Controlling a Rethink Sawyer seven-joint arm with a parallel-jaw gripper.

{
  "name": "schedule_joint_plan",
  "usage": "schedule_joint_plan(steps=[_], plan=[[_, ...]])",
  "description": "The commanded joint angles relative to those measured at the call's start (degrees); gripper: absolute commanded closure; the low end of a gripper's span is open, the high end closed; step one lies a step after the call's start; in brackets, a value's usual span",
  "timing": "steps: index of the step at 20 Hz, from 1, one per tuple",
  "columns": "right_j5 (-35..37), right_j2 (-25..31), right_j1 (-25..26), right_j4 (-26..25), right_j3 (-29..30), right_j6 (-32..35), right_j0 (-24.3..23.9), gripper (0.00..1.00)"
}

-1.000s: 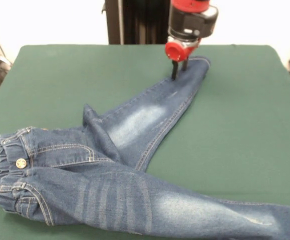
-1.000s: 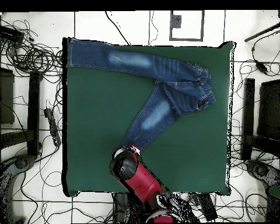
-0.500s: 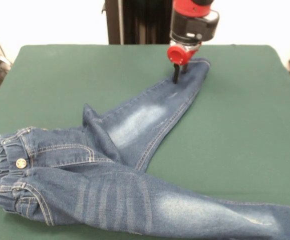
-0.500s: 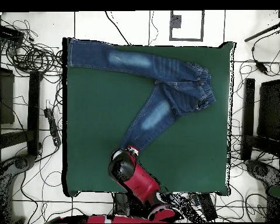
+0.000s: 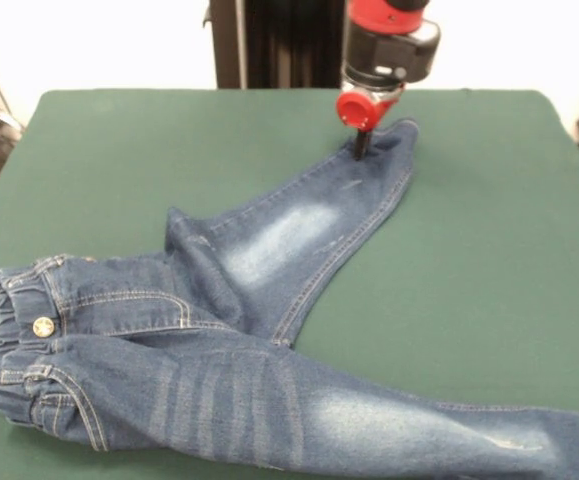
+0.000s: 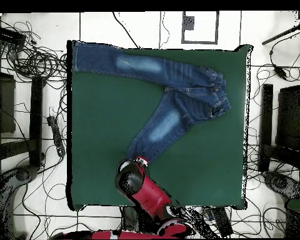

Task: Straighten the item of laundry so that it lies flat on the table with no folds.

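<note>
The item of laundry, a small pair of blue denim jeans, lies on the green table with its legs spread in a V. The waistband and brass button are at the near left, where the fabric is bunched. One leg runs along the near edge to the right. The other leg stretches away to its cuff. My gripper stands on that cuff, shut on the denim. From above, the jeans reach from the table's top edge down to the gripper.
The near leg runs to the table's corner and edge. Cables and black stands surround the table on the floor. A fold of denim stands up at the crotch.
The fingers, apart over the cuff a second ago, have come together on it. The far leg has shifted slightly rightwards and is puckered at the cuff.
</note>
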Motion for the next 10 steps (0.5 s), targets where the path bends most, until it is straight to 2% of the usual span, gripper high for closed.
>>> schedule_joint_plan(steps=[1,10], plan=[[-3.6,8.6,9.4,1.3,-4.0,12.6,1.3,1.00],[-2.8,10.2,7.6,2.4,-3.4,15.0,0.4,1.00]])
